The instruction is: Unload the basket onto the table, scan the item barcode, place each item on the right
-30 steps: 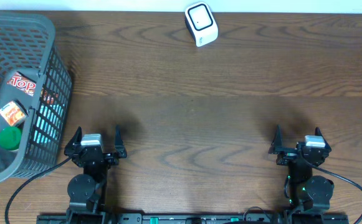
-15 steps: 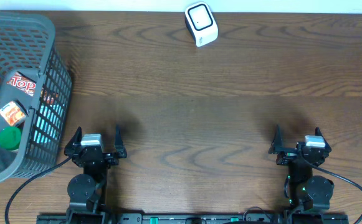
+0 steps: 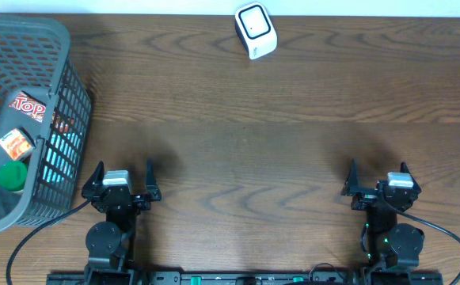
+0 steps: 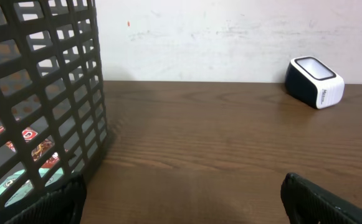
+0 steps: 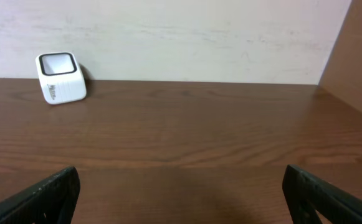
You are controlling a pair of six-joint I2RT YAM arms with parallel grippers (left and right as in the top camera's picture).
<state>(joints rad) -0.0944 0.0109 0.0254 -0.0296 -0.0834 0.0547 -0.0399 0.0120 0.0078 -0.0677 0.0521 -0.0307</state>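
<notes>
A white barcode scanner [image 3: 256,30] stands at the table's far edge, its window facing up; it also shows in the left wrist view [image 4: 314,82] and the right wrist view [image 5: 60,78]. The items lie in a grey mesh basket [image 3: 70,95] at the left: a red packet [image 3: 28,106], a small orange pack [image 3: 14,144] and a green-capped thing [image 3: 11,176]. No barcode is readable. My left gripper [image 3: 123,169] rests open near the front edge, just right of the basket [image 4: 50,87], with only bare wood between its fingers [image 4: 62,199]. My right gripper [image 3: 378,168] is open and empty at the front right.
A pale wall runs behind the table. A brown panel [image 5: 355,50] rises at the table's far right. Dark wood stretches between the grippers and the scanner.
</notes>
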